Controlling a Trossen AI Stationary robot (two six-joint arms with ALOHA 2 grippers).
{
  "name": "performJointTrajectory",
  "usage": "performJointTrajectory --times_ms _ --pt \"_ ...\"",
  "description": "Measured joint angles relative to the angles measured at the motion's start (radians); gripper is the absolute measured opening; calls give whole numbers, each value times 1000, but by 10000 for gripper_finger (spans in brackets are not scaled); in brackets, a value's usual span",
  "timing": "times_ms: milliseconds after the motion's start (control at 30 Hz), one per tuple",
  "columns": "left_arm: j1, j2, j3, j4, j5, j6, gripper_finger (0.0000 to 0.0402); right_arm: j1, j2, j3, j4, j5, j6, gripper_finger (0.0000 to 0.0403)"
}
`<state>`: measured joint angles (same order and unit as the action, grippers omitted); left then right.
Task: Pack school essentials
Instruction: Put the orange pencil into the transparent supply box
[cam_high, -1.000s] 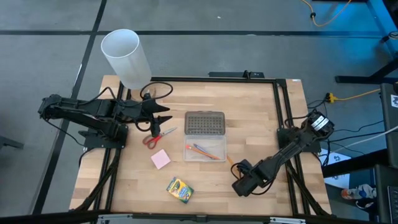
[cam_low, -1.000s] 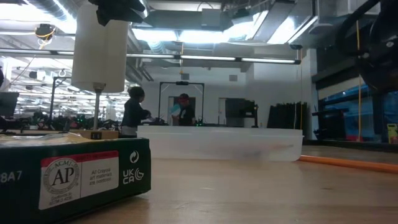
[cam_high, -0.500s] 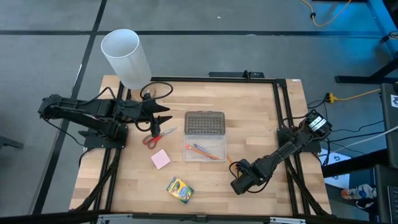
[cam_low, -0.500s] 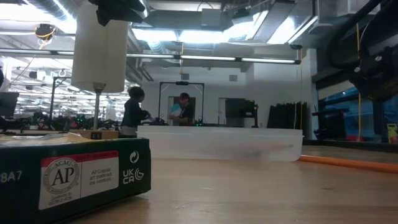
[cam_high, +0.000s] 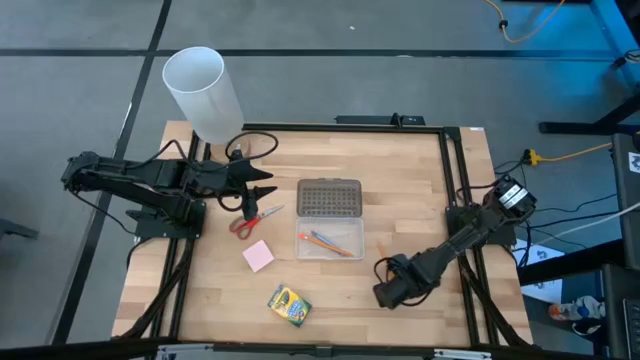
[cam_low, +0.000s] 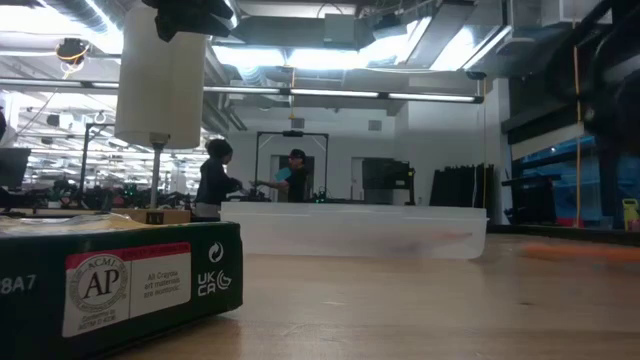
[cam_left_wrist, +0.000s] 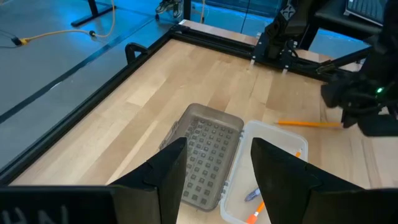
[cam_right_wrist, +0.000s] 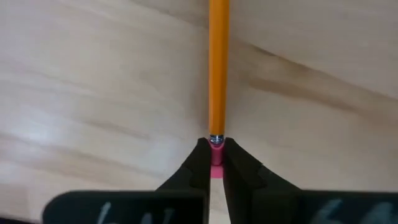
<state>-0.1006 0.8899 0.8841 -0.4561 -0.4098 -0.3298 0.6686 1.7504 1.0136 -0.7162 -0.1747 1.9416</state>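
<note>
My right gripper (cam_high: 386, 265) (cam_right_wrist: 216, 155), near the table's right near part, is shut on an orange pencil (cam_right_wrist: 217, 62) (cam_left_wrist: 308, 124) (cam_high: 381, 246). The clear case (cam_high: 330, 243) lies open mid-table, holding a second orange pencil and the blue-grey pen (cam_left_wrist: 254, 195). Its grey dotted lid (cam_high: 329, 198) is flat beside it. Red-handled scissors (cam_high: 255, 220), the pink sticky-note pad (cam_high: 258, 256) and the yellow-green crayon box (cam_high: 289, 305) (cam_low: 120, 280) lie on the wood. My left gripper (cam_high: 268, 190) (cam_left_wrist: 219, 144) hovers open above the scissors, pointing at the case. My right gripper pinches the pencil's pink eraser end (cam_right_wrist: 216, 148) between its two fingertips (cam_right_wrist: 199, 163). The pencil points straight ahead, in line with the fingers. It sticks out roughly level, and its shadow falls apart from it on the wood.
A tall white cylinder (cam_high: 203, 95) stands at the table's far left corner, behind my left arm. A black frame (cam_high: 455, 180) runs along the table edges. Bare wood lies between the case and my right arm. People stand far off in the room (cam_low: 215, 178).
The pencil's free end has shifted a little toward the table's far right. In the low view it lay still on the wood and now shows blurred and slightly higher. My right gripper has shifted slightly with it.
</note>
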Motion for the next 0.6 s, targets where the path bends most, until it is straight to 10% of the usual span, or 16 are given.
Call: performJointTrajectory --times_ms 267,600 --pt "0 0 0 -1 0 0 174 -23 -99 110 -230 129 12 21" --pt "0 0 0 0 0 0 174 -235 -107 225 -272 182 -448 21"
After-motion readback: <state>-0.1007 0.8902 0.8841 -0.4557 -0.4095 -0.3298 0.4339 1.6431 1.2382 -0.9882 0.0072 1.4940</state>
